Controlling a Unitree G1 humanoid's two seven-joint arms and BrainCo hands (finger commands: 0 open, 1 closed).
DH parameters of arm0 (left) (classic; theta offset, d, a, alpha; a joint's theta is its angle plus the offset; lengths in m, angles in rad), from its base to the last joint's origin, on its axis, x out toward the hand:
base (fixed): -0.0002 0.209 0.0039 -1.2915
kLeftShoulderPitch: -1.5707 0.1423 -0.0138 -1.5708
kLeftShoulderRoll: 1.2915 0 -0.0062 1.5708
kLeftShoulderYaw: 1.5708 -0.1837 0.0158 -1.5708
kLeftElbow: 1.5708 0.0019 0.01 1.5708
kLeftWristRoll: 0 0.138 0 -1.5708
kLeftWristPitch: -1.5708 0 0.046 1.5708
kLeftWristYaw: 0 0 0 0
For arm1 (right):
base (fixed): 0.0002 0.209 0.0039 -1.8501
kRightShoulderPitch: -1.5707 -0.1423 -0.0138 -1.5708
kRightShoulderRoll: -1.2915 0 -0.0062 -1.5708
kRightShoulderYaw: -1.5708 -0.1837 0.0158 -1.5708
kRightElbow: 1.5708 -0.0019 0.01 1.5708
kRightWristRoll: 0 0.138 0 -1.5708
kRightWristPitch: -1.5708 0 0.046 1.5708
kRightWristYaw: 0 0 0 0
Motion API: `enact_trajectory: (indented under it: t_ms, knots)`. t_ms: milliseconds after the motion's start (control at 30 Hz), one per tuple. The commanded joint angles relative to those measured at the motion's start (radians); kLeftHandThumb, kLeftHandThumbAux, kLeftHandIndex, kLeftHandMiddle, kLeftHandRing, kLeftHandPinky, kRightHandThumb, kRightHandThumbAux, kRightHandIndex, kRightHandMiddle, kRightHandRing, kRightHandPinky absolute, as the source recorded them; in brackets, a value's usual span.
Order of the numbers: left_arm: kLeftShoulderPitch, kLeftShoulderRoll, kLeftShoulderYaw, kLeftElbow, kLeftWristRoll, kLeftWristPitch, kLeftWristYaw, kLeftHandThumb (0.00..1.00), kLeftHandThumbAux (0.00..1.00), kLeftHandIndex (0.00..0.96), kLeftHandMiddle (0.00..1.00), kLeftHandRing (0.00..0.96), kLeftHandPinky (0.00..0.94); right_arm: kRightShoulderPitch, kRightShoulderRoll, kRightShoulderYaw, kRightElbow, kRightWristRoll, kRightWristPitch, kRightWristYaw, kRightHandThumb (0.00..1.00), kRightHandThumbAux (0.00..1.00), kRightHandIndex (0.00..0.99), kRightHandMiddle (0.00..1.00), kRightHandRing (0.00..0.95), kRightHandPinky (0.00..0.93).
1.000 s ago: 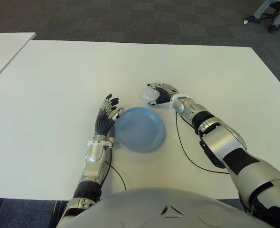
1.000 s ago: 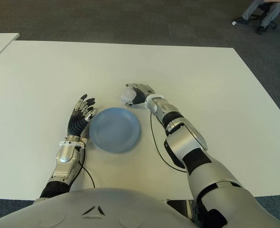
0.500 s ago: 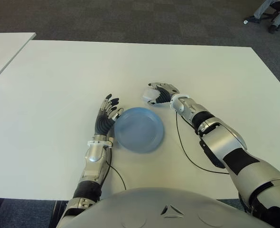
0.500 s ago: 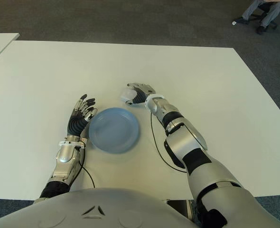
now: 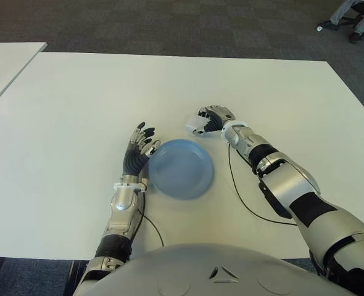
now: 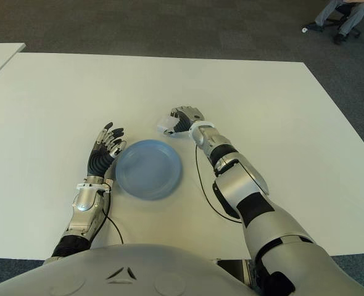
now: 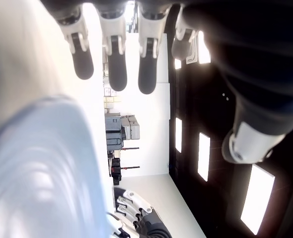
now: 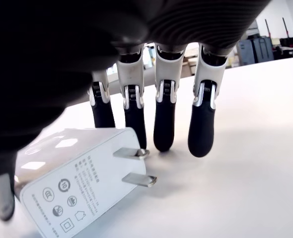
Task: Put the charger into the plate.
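A: The left hand (image 5: 139, 151) shows just to the left of the blue plate (image 5: 181, 168), fingers straight and spread, holding nothing. In its own wrist view the fingertips (image 7: 115, 64) hang free beside the plate's rim. It hasn't shifted over the last second.

B: And the plate?

A: It sits on the white table (image 5: 77, 105) between the two hands, with nothing in it. It has slid very slightly toward the left hand compared with a second ago.

B: What about the right side?

A: That is where the change is. The right hand (image 5: 214, 119) is just beyond the plate's far right edge, and its fingers are closing: a second ago they were spread wider by the white charger (image 5: 193, 124), which still pokes out on the plate side. In the right wrist view the charger (image 8: 74, 181) lies at the palm with its prongs free, and the four fingers (image 8: 164, 119) reach down past it with their tips at the table. The thumb tip shows at the lower left, but I can't tell whether the grip is closed.

B: So for the task?

A: My guess is the grasp is being settled; the charger isn't lifted, and the carry to the plate remains.
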Motion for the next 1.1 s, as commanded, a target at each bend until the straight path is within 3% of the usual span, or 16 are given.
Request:
enact_trajectory:
  t_ms: [33,167,300,600,767,1000,1033,1100]
  knots:
    - [0.024,0.007,0.01,0.049,0.002,-0.004,-0.002,0.0,0.596,0.066,0.228,0.21,0.182,0.028,0.016,0.021,0.02,-0.02,0.095,-0.011,0.788,0.667,0.393,0.509,0.608,0.577]
    - [0.02,0.005,0.012,0.059,0.0,-0.008,-0.001,0.0,0.594,0.062,0.228,0.213,0.189,0.024,0.025,0.032,0.015,-0.029,0.122,-0.033,0.834,0.675,0.403,0.499,0.634,0.595]
    - [0.019,0.003,0.013,0.062,-0.002,-0.009,-0.001,0.0,0.593,0.066,0.232,0.216,0.177,0.023,0.025,0.041,0.014,-0.032,0.129,-0.037,0.929,0.657,0.446,0.478,0.509,0.589]
    - [0.014,-0.001,0.013,0.064,0.004,-0.007,0.005,0.0,0.569,0.066,0.235,0.22,0.156,0.019,0.02,0.064,0.012,-0.039,0.116,-0.048,0.956,0.65,0.468,0.479,0.471,0.597]
    - [0.011,-0.003,0.013,0.069,0.0,-0.012,0.002,0.0,0.563,0.067,0.234,0.215,0.146,0.019,0.018,0.066,0.011,-0.035,0.116,-0.061,0.95,0.657,0.404,0.487,0.502,0.732]
    - [0.006,-0.007,0.015,0.077,0.001,-0.018,0.007,0.0,0.553,0.067,0.24,0.222,0.163,0.019,0.016,0.061,0.009,-0.029,0.115,-0.074,0.948,0.659,0.386,0.496,0.515,0.793]
    - [0.005,-0.007,0.015,0.079,0.002,-0.019,0.007,0.0,0.551,0.067,0.243,0.224,0.164,0.019,0.015,0.061,0.009,-0.029,0.114,-0.075,0.912,0.666,0.39,0.506,0.62,0.804]
    - [0.004,-0.008,0.017,0.08,0.0,-0.02,0.006,0.0,0.55,0.066,0.245,0.226,0.168,0.019,0.013,0.062,0.008,-0.03,0.111,-0.08,0.88,0.672,0.394,0.515,0.713,0.814]
